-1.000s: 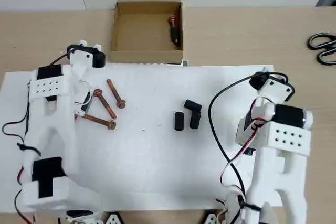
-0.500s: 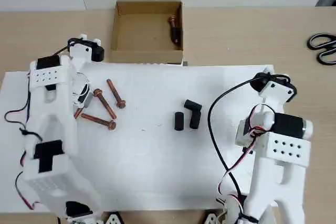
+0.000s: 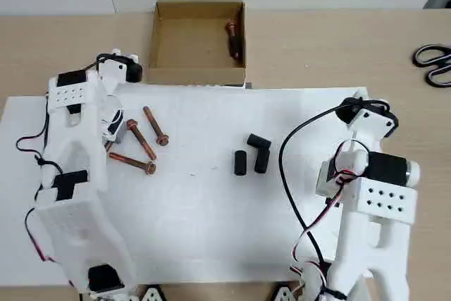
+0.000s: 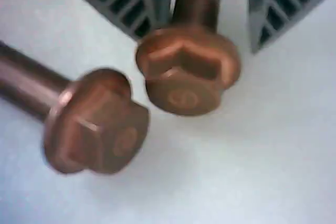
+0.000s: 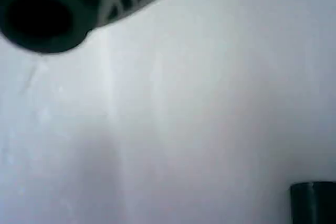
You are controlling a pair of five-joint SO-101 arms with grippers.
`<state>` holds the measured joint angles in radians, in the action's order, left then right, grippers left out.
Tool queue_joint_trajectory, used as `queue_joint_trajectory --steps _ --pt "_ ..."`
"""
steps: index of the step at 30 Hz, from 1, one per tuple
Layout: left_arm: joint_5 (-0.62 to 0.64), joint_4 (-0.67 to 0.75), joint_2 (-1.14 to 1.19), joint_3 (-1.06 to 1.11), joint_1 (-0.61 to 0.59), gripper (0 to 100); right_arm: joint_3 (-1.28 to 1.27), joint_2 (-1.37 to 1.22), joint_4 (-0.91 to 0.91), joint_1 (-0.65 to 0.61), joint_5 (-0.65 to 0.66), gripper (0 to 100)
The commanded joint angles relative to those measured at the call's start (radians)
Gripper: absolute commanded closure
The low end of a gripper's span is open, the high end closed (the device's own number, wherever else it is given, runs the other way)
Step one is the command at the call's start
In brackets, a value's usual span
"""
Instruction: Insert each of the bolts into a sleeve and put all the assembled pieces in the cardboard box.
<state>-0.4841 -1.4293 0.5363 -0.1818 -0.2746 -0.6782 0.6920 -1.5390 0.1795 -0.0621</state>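
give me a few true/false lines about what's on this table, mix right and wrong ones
1. Three black sleeves lie loose on the white sheet. True.
2. The box is empty. False: one bolt in a sleeve lies inside, along one side wall.
3. The scissors lie on the white sheet. False: they lie off it, on the bare table at the far edge.
4. The left tool has a bolt between its fingers, with a gap showing on one side. True.
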Motion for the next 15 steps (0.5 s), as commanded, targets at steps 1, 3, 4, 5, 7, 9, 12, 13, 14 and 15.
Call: queue_joint_trajectory --steps 1,3,4,5,7,9,12,13,14,15 --pt "-0.003 0.002 0.006 -0.030 -0.005 92 0.006 0.025 0.016 0.008 -0.005 99.4" --pt "-0.003 -0.002 0.006 -0.038 -0.003 98 0.006 0.025 0.016 0.008 -0.005 99.4" --pt "-0.003 -0.005 0.006 -0.045 -0.003 100 0.006 0.025 0.016 0.008 -0.005 99.4" --pt "-0.003 -0.008 0.005 -0.051 -0.003 99 0.006 0.027 0.015 0.007 -0.005 99.4" --pt "-0.003 -0.032 0.002 -0.077 -0.003 100 0.006 0.039 0.013 0.007 -0.005 99.4" --pt "-0.002 -0.083 -0.017 -0.117 0.002 100 0.008 0.065 0.010 0.007 -0.005 99.4" --pt "0.002 -0.161 -0.086 -0.185 0.020 100 0.008 0.131 0.007 0.007 -0.003 99.4" --pt "0.003 -0.184 -0.120 -0.200 0.029 100 0.008 0.157 0.005 0.004 -0.003 99.4" --pt "0.006 -0.209 -0.160 -0.205 0.041 100 0.008 0.183 0.001 -0.012 -0.003 99.4" --pt "0.014 -0.236 -0.203 -0.206 0.061 100 0.008 0.213 -0.012 -0.027 -0.003 99.4"
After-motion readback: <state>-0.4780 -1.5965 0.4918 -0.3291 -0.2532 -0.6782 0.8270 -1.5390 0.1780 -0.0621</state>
